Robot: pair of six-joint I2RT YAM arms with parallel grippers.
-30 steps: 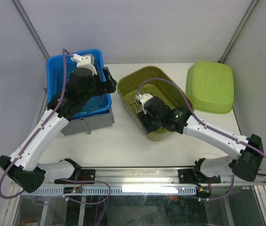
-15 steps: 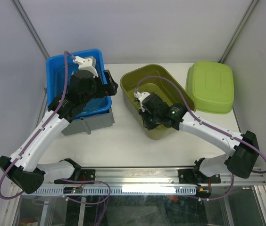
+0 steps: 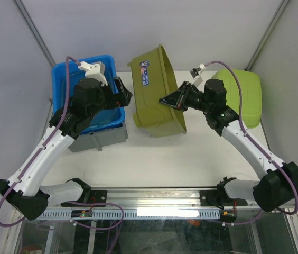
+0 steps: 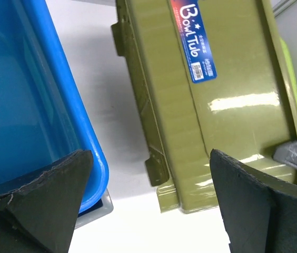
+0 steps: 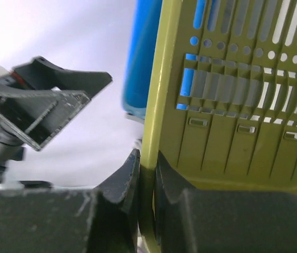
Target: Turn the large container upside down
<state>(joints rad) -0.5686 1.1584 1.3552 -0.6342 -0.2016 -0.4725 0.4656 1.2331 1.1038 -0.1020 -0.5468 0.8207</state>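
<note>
- Olive plastic sits between the fingers of the right pincer. It is pinching the thin rim of the tub, one finger inside the slotted wall and one outside.
- The tub stands just to the right of the blue bin, tipped up on one long side. Its base faces the blue bin and its open mouth faces away.
- By my reading the flip is about half done. What remains is to carry the held rim over and down, away from the blue bin, until the mouth lies flat on the tabletop.
- To do it well, swing the wrist in an arc about the edge resting on the tabletop rather than pushing sideways. That way the low edge pivots and does not skid.
- Let the wrist roll with the wall, because a grip on so narrow a lip could slip or twist the plastic.
- The left pincer hangs spread over the blue bin's near side, holding nothing. It could steady the base if the tub rocks back towards the bin.
- A lime container lies further from the blue bin, beyond the tub, so lower the rim short of it.
</note>
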